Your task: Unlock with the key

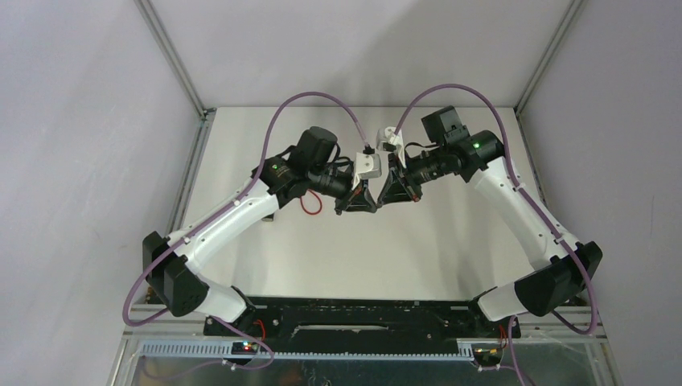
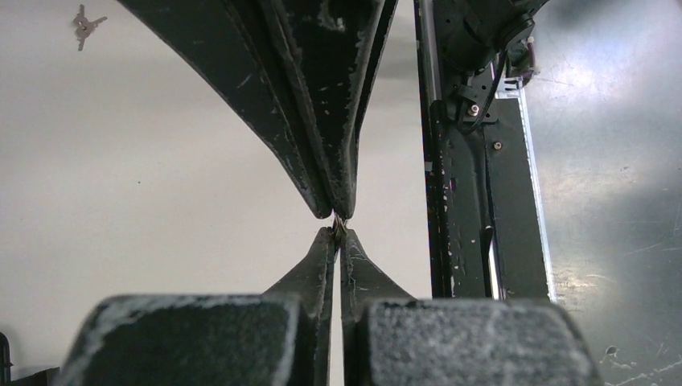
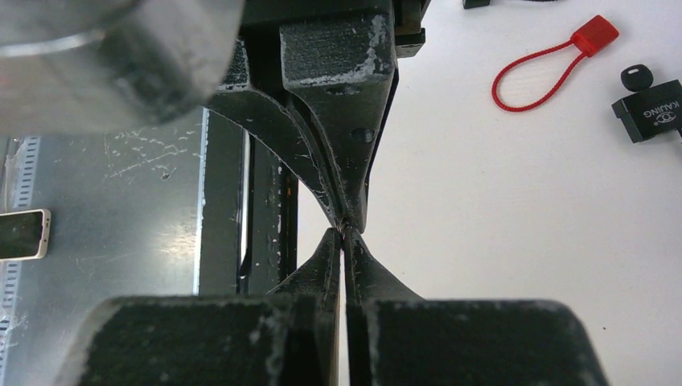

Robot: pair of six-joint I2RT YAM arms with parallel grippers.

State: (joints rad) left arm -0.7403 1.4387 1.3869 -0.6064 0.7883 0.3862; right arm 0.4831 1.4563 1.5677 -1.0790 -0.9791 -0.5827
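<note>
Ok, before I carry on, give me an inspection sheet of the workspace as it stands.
Surface: white table, nothing spilled.
Job's things: black KAIJING lock lying on the table; bunch of keys lying apart; small metal glint between the tool tips, identity unclear.
Clutter: red cord loop beside the lock.
Tools: left tool and right tool both shut, tip to tip above the table.
Cables: purple cables arching over each arm, not snagged.
Surroundings: grey walls, metal frame posts.

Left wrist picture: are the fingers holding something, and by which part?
A tiny shiny speck shows between the tips of the left fingers, which meet the right fingers. Too small to tell what, or which part.
</note>
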